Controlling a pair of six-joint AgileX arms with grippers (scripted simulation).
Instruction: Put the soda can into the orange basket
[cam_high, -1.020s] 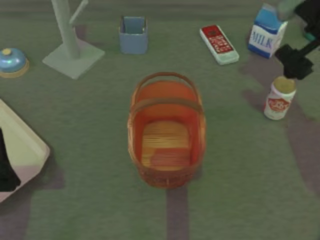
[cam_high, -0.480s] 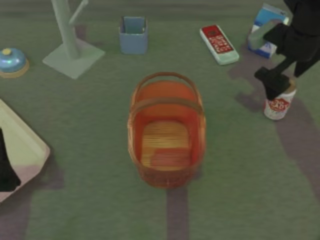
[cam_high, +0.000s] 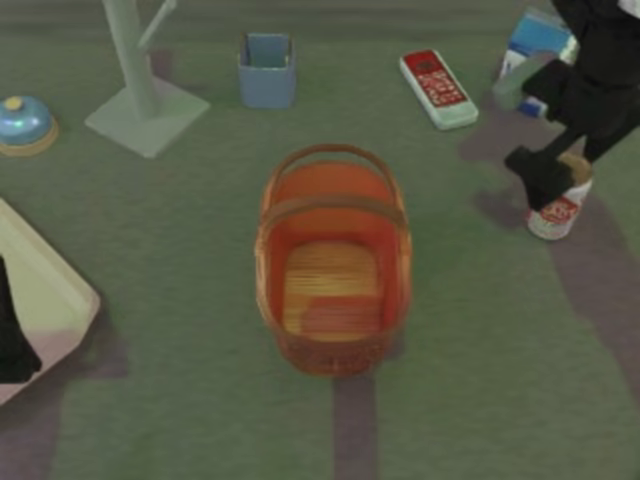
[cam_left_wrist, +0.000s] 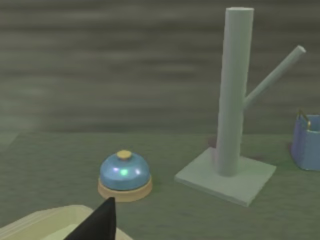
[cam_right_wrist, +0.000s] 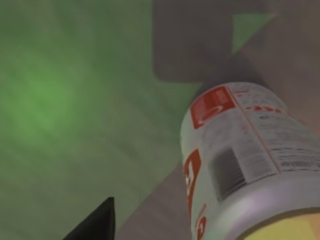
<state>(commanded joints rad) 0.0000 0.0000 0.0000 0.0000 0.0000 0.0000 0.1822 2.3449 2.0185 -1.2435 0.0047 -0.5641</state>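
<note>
The soda can (cam_high: 556, 213), white with a red logo and a dull gold top, stands upright at the table's right side, well right of the orange basket (cam_high: 268, 250). My right gripper (cam_high: 560, 180) hangs over the can's top, open, with one dark finger (cam_high: 538, 176) down beside the can's left edge. In the right wrist view the can (cam_right_wrist: 240, 155) fills the frame close up, a gap away from one fingertip (cam_right_wrist: 100, 222); the other finger is hidden. The basket sits mid-table with nothing in it. My left gripper (cam_high: 8, 345) is parked over the tray at the left edge, open.
A milk carton (cam_high: 530, 45) stands just behind the right arm, with a red-and-white remote (cam_high: 437, 88) to its left. Along the back are a blue cup (cam_high: 267, 70), a pale stand (cam_high: 140, 95) and a bell (cam_high: 22, 122). A cream tray (cam_high: 50, 290) lies at the left.
My right arm has come forward and down from the back right corner onto the soda can. The can, the basket and the left arm have not moved.
</note>
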